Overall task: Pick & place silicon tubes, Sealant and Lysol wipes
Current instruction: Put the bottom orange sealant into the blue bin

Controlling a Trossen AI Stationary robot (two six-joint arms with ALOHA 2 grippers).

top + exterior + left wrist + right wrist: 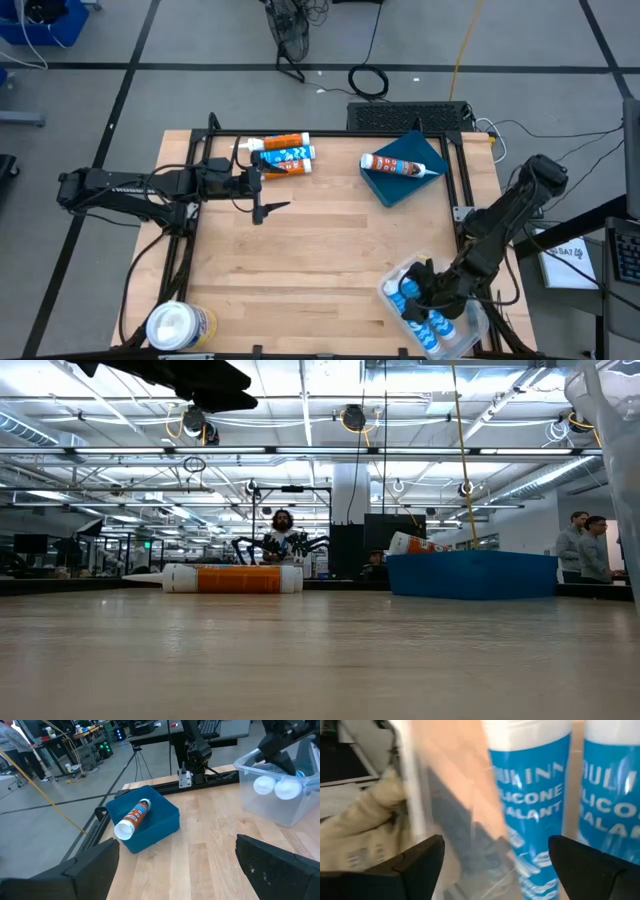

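Two blue silicone sealant tubes (535, 795) lie in a clear plastic tub (478, 330) at the near right corner. My right gripper (495, 865) reaches down into the tub and is open. Its fingers stand on either side of one blue tube (408, 296), apart from it. An orange-labelled tube (402, 166) lies in the blue bin (392, 190) at the far right. Orange and blue tubes (282, 154) lie side by side on the table at the far edge. My left gripper (268, 208) hovers open just near of them, holding nothing. The yellow Lysol wipes canister (178, 326) stands at the near left corner.
A black frame rail (462, 170) runs along the table's edges. The wide middle of the wooden table (330, 250) is bare. People stand in the room beyond the far edge (585, 545).
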